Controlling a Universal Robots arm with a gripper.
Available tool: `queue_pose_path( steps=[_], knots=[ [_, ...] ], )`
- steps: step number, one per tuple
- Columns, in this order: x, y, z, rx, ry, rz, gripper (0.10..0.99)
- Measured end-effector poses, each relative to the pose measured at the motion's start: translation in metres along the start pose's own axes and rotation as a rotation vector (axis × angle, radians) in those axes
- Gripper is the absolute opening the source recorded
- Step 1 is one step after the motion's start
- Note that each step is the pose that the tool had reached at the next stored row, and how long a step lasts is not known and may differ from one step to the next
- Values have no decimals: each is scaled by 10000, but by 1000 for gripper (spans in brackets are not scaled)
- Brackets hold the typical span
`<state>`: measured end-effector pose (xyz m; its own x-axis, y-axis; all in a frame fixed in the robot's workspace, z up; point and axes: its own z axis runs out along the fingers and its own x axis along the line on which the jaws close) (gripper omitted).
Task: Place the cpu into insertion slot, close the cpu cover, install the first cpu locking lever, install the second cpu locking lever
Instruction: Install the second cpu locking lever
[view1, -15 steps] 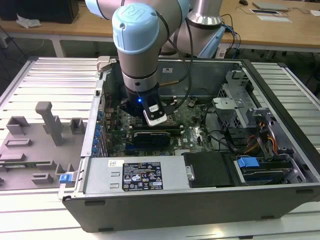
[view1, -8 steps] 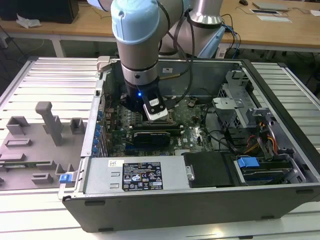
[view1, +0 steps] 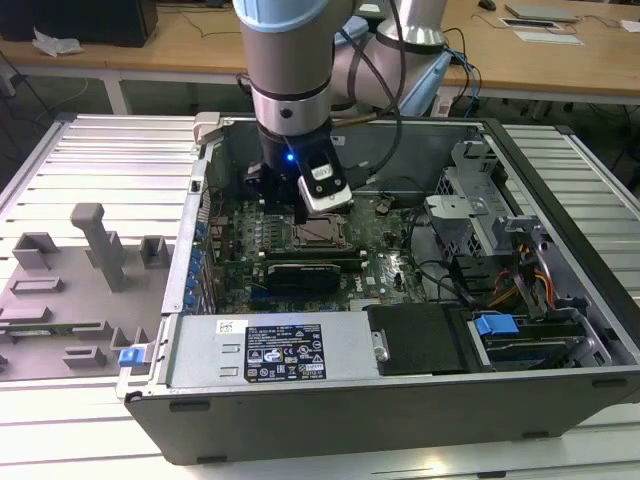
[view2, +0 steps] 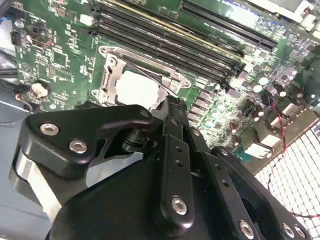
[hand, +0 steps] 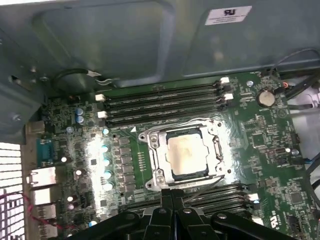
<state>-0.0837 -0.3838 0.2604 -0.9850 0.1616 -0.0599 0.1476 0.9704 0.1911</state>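
- The cpu (hand: 187, 154) lies seated in the slot (hand: 216, 146), pale top showing through the window of the cover (hand: 159, 155), which lies flat over it in both wrist views.
- In the first wrist view the gripper (hand: 172, 196) has its fingers pressed together with nothing between them, the tips just beside the socket edge nearest them.
- A thin wire lever (view2: 150, 75) crosses the cover's window at a slant in the second wrist view, beyond the fingertips; whether it is latched I cannot tell.
- Judged from this, chip and cover are done and lever work is in hand. To do it well, push with the closed tips on the lever's end only, sweep it down and sideways under its hook, and keep off the chip top and the memory slots (hand: 165, 97) beyond the socket.
- The exterior view shows the arm (view1: 288, 70) upright over the board (view1: 395, 265), inside the case (view1: 560, 260).
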Motion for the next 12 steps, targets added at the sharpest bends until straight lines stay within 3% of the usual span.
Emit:
queue_pose_path(
  steps=[5, 12],
  knots=[
    [-60, -82, 109, 10, 23, 65, 106],
    [-64, -102, 217, -14, 77, 79, 106]
  ],
)
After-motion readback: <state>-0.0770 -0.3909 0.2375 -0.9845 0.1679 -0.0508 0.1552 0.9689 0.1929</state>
